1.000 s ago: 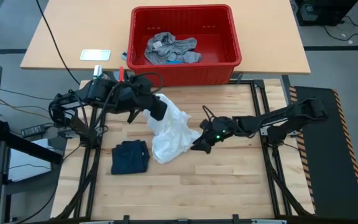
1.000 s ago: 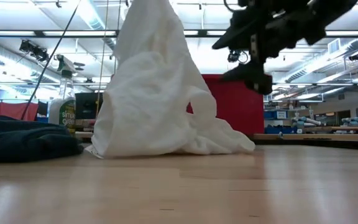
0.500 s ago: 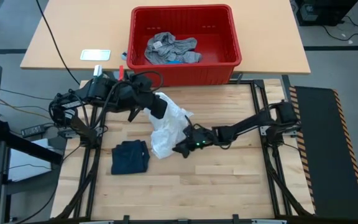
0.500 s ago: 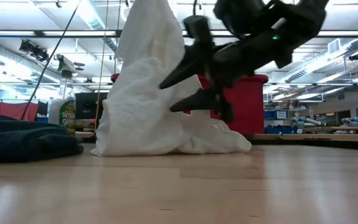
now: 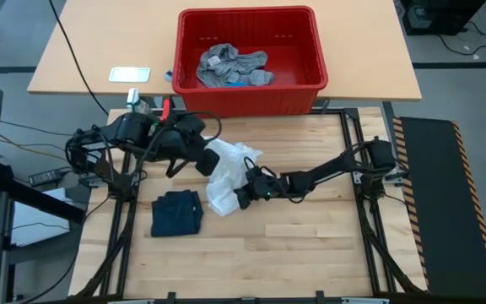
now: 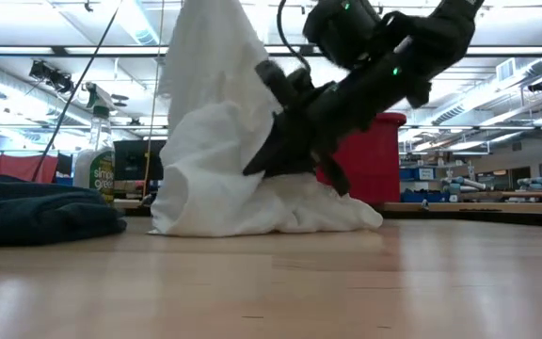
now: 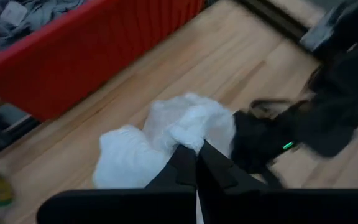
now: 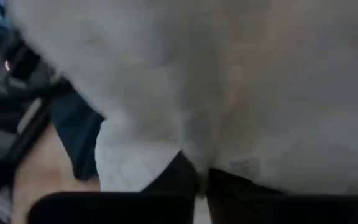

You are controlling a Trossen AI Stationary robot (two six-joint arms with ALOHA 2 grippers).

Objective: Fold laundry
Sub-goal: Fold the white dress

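A white garment (image 5: 233, 169) stands heaped on the wooden table, its upper end drawn up and its lower folds (image 6: 280, 212) resting on the boards. My left gripper (image 5: 213, 162) is shut on that upper end; in the low view it is above the picture's top. My right gripper (image 5: 242, 199) is shut on the garment's lower right side, slanting down from the table's right. A folded dark navy garment (image 5: 177, 213) lies flat to the near left. Grey laundry (image 5: 233, 66) lies inside the red basket (image 5: 310, 34). My left gripper pinches a bunched tip of the white garment's upper end (image 7: 188, 138) between its two fingers, slanting down from the table's left. The cloth hangs below the fingers onto the table. My right gripper pinches a fold on the garment's lower right side (image 8: 235, 163) between its shut fingers (image 6: 263, 162), slanting down from the table's right. One layer or several, I cannot tell. That part of the cloth sits just above the table.
The red basket stands beyond the table's far edge on a tan desk, with a white phone-like slab (image 5: 130, 74) to its left. A spray bottle (image 6: 95, 160) shows at the far left. Bare boards (image 5: 294, 245) stretch across the near and right parts of the table.
My right gripper has gone down and toward the table's left into the white garment, and has shut on its lower right side. The garment's heap has sunk slightly and drawn in; its upper end stays up in my left gripper.
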